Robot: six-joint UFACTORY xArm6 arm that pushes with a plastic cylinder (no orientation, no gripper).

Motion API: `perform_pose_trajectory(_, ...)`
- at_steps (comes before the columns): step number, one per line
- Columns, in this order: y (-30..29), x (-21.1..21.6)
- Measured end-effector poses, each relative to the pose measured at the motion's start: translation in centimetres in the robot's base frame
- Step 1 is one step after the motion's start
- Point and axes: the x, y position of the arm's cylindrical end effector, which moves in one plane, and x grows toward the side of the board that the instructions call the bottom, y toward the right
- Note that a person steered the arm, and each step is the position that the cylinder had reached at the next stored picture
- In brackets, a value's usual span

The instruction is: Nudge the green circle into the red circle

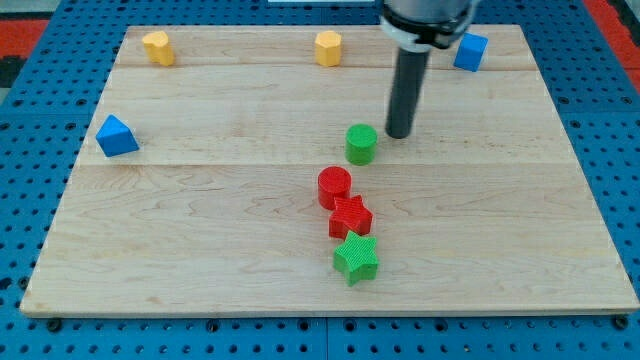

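The green circle (361,143) stands near the middle of the wooden board (200,220). The red circle (334,186) lies just below and slightly left of it, with a small gap between them. My tip (397,134) rests on the board just to the right of the green circle, a little above its centre, close to it but apart from it.
A red star (351,217) touches the red circle from below, and a green star (356,258) lies below that. A blue triangle (116,135) sits at the left. Two yellow blocks (157,47) (328,48) and a blue cube (470,51) line the top edge.
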Motion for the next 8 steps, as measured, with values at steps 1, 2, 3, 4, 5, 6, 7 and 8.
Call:
perform_pose_trajectory(1, -4.0, 0.3)
perform_pose_trajectory(2, -4.8, 0.7)
perform_pose_trajectory(3, -1.7, 0.7)
perform_pose_trajectory(4, -2.4, 0.8)
perform_pose_trajectory(5, -4.2, 1.0)
perform_pose_trajectory(6, -4.8, -0.6)
perform_pose_trajectory(7, -6.6, -2.0)
perform_pose_trajectory(8, -8.2, -0.5)
